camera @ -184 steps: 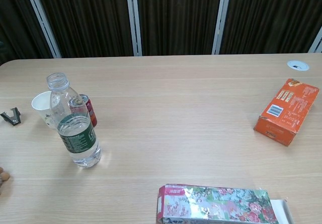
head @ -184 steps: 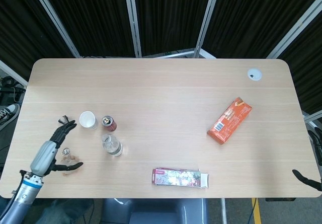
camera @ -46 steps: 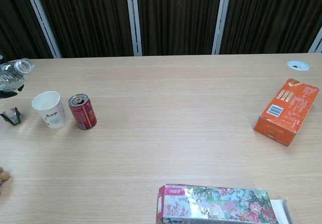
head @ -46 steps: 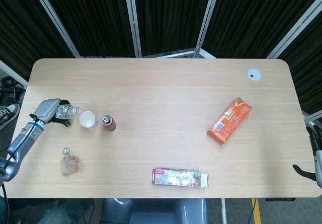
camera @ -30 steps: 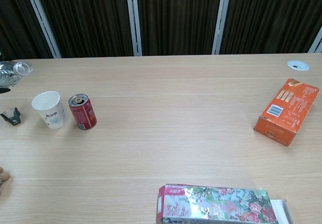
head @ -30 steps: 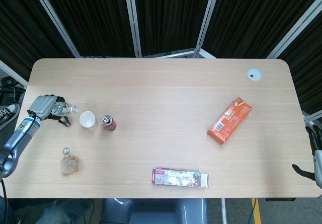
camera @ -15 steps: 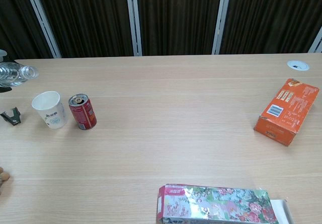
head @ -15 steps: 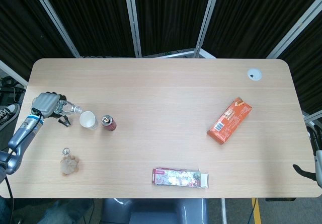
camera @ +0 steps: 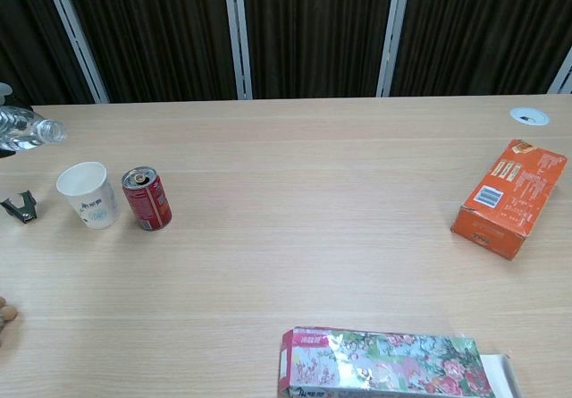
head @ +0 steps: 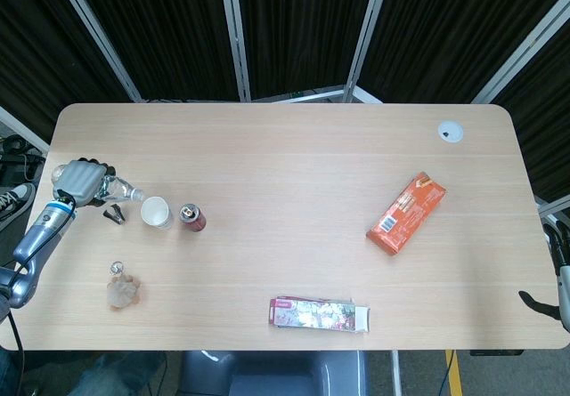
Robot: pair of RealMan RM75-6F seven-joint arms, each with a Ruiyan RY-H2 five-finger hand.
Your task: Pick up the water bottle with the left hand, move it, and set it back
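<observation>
My left hand (head: 78,182) grips the clear water bottle (head: 121,190) at the far left of the table, holding it tilted with its open neck pointing right toward the white paper cup (head: 157,212). In the chest view only the bottle's neck (camera: 34,130) shows at the left edge, above the table; the hand itself is cut off there. The right hand (head: 541,303) shows only as dark fingertips at the right edge of the head view, above the table's right edge; its state is unclear.
A red soda can (head: 192,218) stands right of the cup. A black binder clip (head: 113,214) lies below the bottle. A crumpled brown object (head: 123,291) sits near the front left. An orange box (head: 405,213) and a floral carton (head: 319,314) lie further right.
The left hand has carried the bottle away from me, and the bottle's neck has tipped a little lower to the right. The right hand has shifted a little.
</observation>
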